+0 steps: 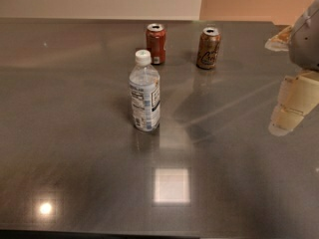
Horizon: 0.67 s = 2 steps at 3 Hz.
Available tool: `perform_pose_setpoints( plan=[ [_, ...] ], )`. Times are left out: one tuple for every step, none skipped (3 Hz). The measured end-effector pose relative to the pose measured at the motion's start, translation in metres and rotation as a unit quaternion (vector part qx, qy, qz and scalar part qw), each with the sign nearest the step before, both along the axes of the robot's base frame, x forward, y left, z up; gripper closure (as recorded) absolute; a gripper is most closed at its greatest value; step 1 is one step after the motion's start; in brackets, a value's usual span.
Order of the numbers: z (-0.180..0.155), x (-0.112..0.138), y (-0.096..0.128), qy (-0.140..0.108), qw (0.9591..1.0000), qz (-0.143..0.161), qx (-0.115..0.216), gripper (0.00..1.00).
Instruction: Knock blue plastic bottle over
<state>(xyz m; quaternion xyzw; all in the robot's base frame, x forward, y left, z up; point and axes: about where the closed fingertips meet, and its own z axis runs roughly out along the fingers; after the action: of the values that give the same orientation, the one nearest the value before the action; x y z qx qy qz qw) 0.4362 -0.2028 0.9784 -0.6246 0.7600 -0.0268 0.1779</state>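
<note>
The blue plastic bottle (145, 92) stands upright near the middle of the dark table. It is clear bluish with a white cap and a white-and-blue label. My gripper (291, 105) is at the right edge of the view, well to the right of the bottle and apart from it. Its cream-coloured fingers (294, 101) hang above the table surface. Nothing is held in it that I can see.
A red can (156, 44) stands upright behind the bottle. A brown-gold can (208, 48) stands upright to its right. The dark glossy table (75, 158) shows light reflections near the front. A pale wall runs along the back edge.
</note>
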Motion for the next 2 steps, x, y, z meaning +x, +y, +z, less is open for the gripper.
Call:
perform_pose_setpoints(
  plan=[
    [-0.001,0.009,0.023,-0.007,0.9988,0.027,0.040,0.00],
    [-0.003,0.028,0.048,-0.013,0.9951,0.044,0.087,0.00]
  ],
)
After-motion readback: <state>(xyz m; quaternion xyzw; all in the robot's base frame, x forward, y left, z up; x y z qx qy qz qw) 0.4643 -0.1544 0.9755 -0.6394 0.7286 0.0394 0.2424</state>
